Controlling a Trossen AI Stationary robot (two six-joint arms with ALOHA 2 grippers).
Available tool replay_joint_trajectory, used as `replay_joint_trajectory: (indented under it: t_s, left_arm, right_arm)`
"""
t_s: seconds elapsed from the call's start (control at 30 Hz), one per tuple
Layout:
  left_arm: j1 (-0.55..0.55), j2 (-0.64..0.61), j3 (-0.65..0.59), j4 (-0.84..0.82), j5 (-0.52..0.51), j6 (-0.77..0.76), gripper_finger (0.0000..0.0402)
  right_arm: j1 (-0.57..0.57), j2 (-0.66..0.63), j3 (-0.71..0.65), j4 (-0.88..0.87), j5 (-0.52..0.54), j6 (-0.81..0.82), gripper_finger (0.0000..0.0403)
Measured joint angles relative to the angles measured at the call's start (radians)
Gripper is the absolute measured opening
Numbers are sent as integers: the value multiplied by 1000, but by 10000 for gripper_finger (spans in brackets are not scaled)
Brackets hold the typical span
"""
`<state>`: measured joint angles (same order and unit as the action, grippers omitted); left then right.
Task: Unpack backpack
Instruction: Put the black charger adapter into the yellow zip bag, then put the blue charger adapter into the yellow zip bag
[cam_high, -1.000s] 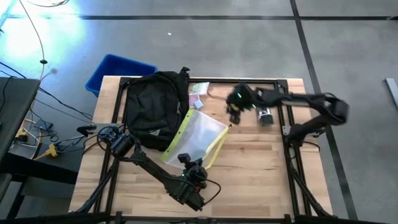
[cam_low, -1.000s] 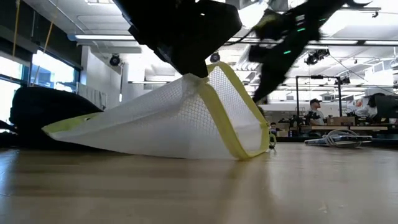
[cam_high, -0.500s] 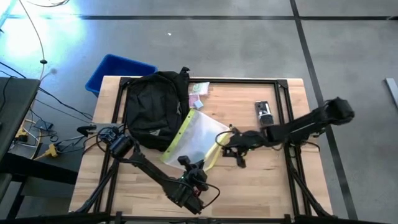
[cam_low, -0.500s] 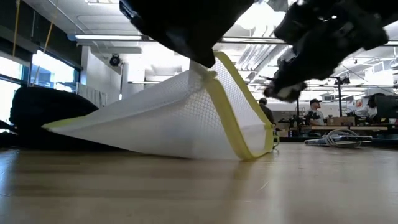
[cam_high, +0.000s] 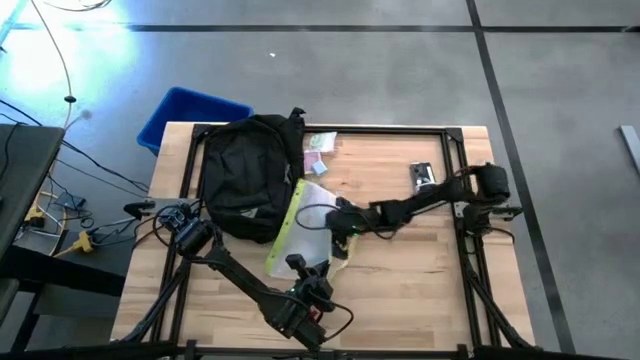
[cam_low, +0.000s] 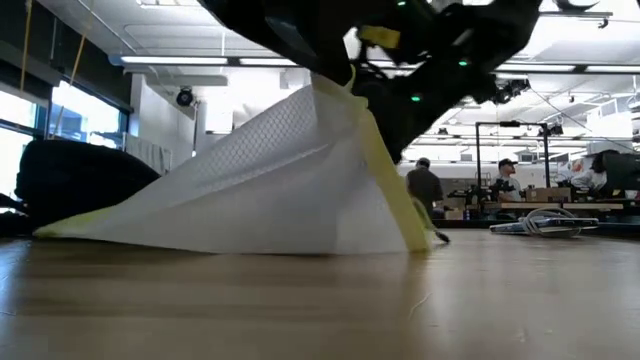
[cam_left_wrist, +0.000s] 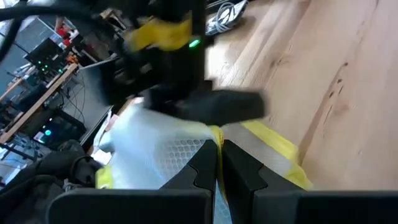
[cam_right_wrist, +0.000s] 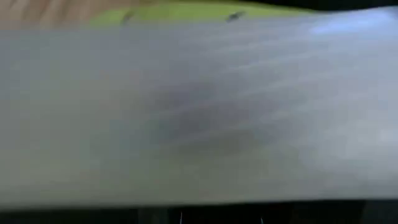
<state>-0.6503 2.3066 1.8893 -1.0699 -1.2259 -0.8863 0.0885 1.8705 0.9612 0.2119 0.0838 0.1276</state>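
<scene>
The backpack lies near the table's far left corner, its loop toward the far edge, and shows in the low view as a dark mound at the left. Against its right side lies the pouch, clear mesh with a yellow edge, one end lifted off the wood so that it stands like a tent. The left gripper, near the front edge at the middle, has its fingers closed tight on the pouch's yellow border, seen in its wrist view. The right arm reaches in from the right edge, and the right gripper sits on or over the pouch near the table's middle; whether its fingers are open or shut I cannot tell, since its wrist view is filled with pouch fabric. A small dark device lies near the right edge, and some cards lie by the far edge beside the backpack. A blue bin sits on the floor past the far left corner
</scene>
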Motion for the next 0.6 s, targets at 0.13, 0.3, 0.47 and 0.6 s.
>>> replay_joint_trajectory:
  t_s: [0.13,0.3,0.47,0.6]
  left_arm:
    - [-11,0,0,-2,-2,30,0]
    - [-13,0,0,-4,-5,51,0]
    - [-12,0,0,-4,-1,51,0]
    - [-13,0,0,0,6,49,0]
  right_arm:
    - [-28,26,52,-12,20,-33,123]
    - [-53,28,100,-3,55,-51,141]
    - [-60,28,97,34,78,-81,245]
    - [-62,28,90,19,85,-76,307]
